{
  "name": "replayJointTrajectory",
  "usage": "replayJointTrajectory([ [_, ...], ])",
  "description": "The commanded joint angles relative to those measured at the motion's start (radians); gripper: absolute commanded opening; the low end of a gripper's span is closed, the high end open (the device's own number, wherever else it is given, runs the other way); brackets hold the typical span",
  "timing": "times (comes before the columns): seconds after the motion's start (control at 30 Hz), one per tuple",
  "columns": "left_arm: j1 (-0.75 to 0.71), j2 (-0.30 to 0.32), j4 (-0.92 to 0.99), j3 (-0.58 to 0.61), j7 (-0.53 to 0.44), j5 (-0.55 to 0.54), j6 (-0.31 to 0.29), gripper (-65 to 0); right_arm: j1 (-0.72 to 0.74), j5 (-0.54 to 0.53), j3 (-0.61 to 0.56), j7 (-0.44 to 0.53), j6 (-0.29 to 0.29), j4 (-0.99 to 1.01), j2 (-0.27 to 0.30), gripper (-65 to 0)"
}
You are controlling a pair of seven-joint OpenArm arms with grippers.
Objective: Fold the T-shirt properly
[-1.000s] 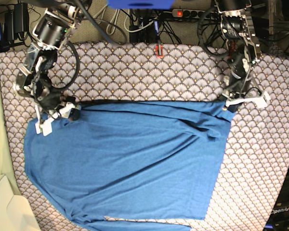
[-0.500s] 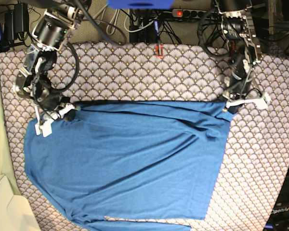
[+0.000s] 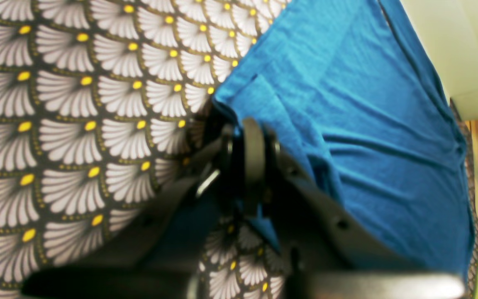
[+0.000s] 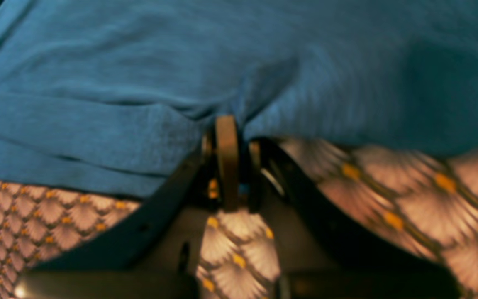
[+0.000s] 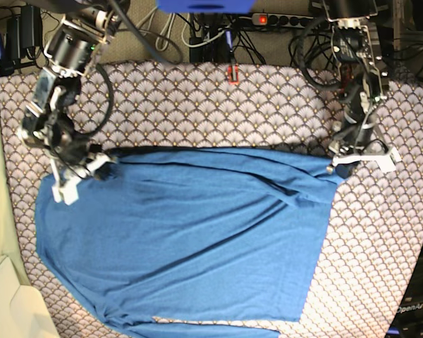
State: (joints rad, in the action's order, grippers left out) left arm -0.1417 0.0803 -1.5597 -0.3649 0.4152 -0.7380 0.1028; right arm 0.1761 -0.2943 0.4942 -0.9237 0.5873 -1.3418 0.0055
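The blue shirt (image 5: 190, 239) lies spread flat on the patterned worktop (image 5: 197, 105). The left hand (image 5: 336, 160) is clenched on its far right corner, and the right hand (image 5: 99, 163) pinches its far left corner

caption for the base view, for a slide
Both grippers, left gripper and right gripper, pinch the blue T-shirt's top edge.
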Motion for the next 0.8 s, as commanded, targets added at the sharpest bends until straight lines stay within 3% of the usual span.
replayJointTrajectory([
  [0.0,0.021,-0.003,-0.023,-0.003,-0.019,-0.008,-0.012,-63.6,0.027,-0.023,-0.013,0.016,0.012,-0.021,0.008,-65.0],
  [0.23,0.041,-0.006,-0.021,-0.003,-0.019,-0.01,0.071,-63.7,0.046,-0.023,-0.068,0.016,0.012,-0.021,0.009,-65.0],
  [0.63,0.029,0.003,-0.011,-0.001,-0.017,-0.008,0.071,-63.2,0.041,-0.023,-0.068,0.016,0.012,-0.021,0.031,-65.0],
  [0.77,0.018,0.005,-0.017,-0.009,0.081,-0.008,0.067,-63.0,0.041,-0.023,-0.068,0.016,0.012,-0.021,0.031,-65.0],
])
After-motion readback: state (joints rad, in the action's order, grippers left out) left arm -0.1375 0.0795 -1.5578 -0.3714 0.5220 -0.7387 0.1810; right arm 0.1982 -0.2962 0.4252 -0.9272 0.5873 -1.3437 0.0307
